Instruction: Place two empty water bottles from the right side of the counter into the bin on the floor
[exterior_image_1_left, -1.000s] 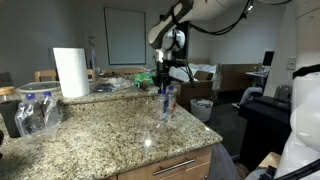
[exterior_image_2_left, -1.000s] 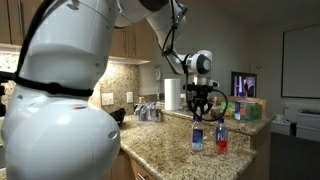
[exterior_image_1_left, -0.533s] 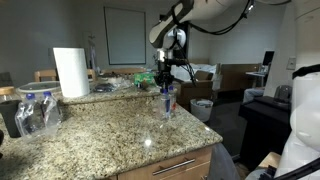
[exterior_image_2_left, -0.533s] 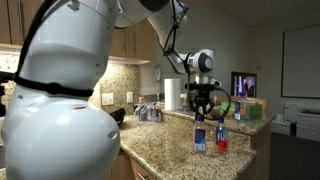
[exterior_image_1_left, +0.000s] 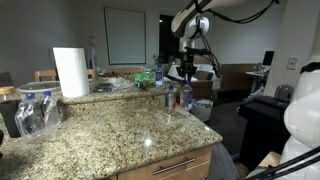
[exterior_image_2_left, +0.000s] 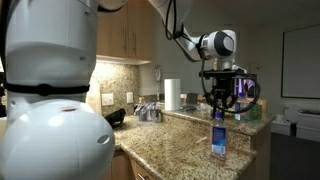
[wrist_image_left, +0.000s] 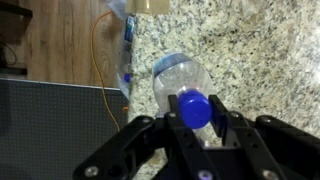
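My gripper (exterior_image_1_left: 187, 76) is shut on the blue cap of a clear water bottle (exterior_image_1_left: 186, 96) and holds it upright near the right end of the granite counter (exterior_image_1_left: 110, 135). In the wrist view the cap (wrist_image_left: 195, 108) sits between the fingers (wrist_image_left: 196, 118). A second water bottle (exterior_image_1_left: 168, 97) stands just beside it. In an exterior view the gripper (exterior_image_2_left: 219, 100) hangs over a bottle (exterior_image_2_left: 218, 139). The pale bin (exterior_image_1_left: 203, 108) stands on the floor beyond the counter's end.
A paper towel roll (exterior_image_1_left: 70, 72) and a shrink-wrapped pack of bottles (exterior_image_1_left: 35, 112) stand at the counter's other end. A green item (exterior_image_1_left: 158, 76) and clutter sit behind. In the wrist view a wood floor (wrist_image_left: 60, 45) with an orange cable lies beyond the counter edge.
The gripper has moved toward the counter's right end, and one bottle has moved with it, away from the second bottle. The arm has risen a little.
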